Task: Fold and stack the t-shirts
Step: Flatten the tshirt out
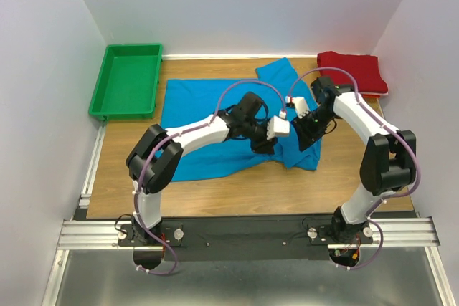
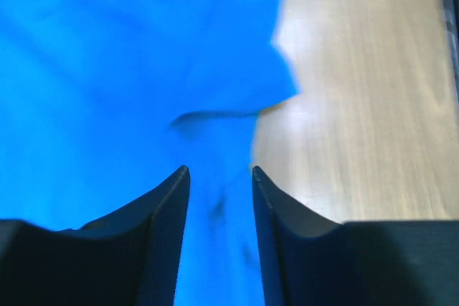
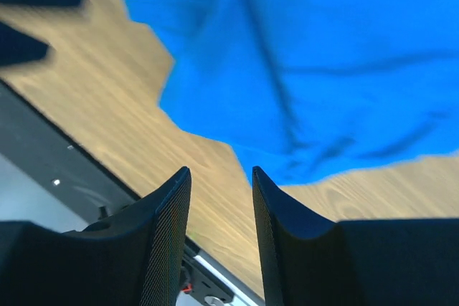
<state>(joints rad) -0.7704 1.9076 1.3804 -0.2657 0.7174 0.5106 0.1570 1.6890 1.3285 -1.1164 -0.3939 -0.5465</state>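
Left fingers (image 2: pixel 179 191) and right fingers (image 3: pixel 181 191), both slightly parted and empty, hover over the blue shirt (image 1: pixel 208 112) spread on the tabletop (image 1: pixel 237 191); they should pinch its front edge by the crumpled right-front sleeve, then straighten it.

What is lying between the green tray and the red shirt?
The blue shirt lies between the green tray and the red shirt, as the top view shows.

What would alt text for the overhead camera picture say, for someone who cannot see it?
Two white-and-black robot arms, left and right, bend inward over a bright blue t-shirt spread on a wooden table. A folded dark red shirt lies at the far right corner, and a green tray sits at the far left.
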